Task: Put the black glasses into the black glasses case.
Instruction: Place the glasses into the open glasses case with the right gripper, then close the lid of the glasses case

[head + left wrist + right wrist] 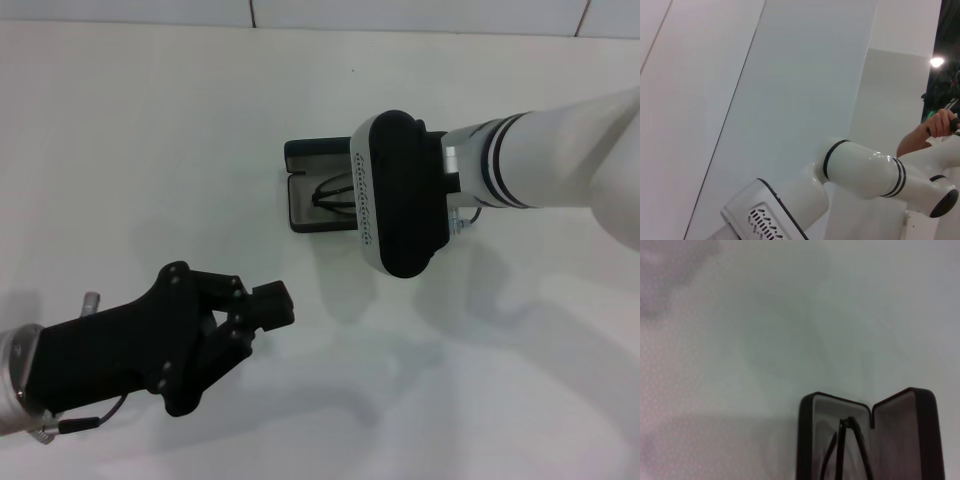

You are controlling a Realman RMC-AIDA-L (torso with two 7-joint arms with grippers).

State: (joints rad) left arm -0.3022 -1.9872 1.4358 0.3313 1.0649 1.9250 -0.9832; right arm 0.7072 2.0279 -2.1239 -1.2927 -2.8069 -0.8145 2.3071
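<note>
The placing step looks nearly done: the black glasses point(333, 192) already lie inside the open black glasses case point(305, 185), which sits just above centre in the head view, its lid standing open at the far side. The right gripper point(400, 195) hovers over the case's 3 o'clock half, hiding its fingers, so whether it grips or has let go cannot be told. In the right wrist view the frame's thin arms rest in the grey tray.

The next move probably calls for opening the right gripper to let go of the glasses and lifting the arm straight up, clear of the frame, then closing the lid.

The left gripper point(262, 310) is parked at 7 o'clock, its fingers drawn together on nothing.

The white table point(150, 150) is plain and matte; a white wall point(400, 12) bounds it at 12 o'clock.
</note>
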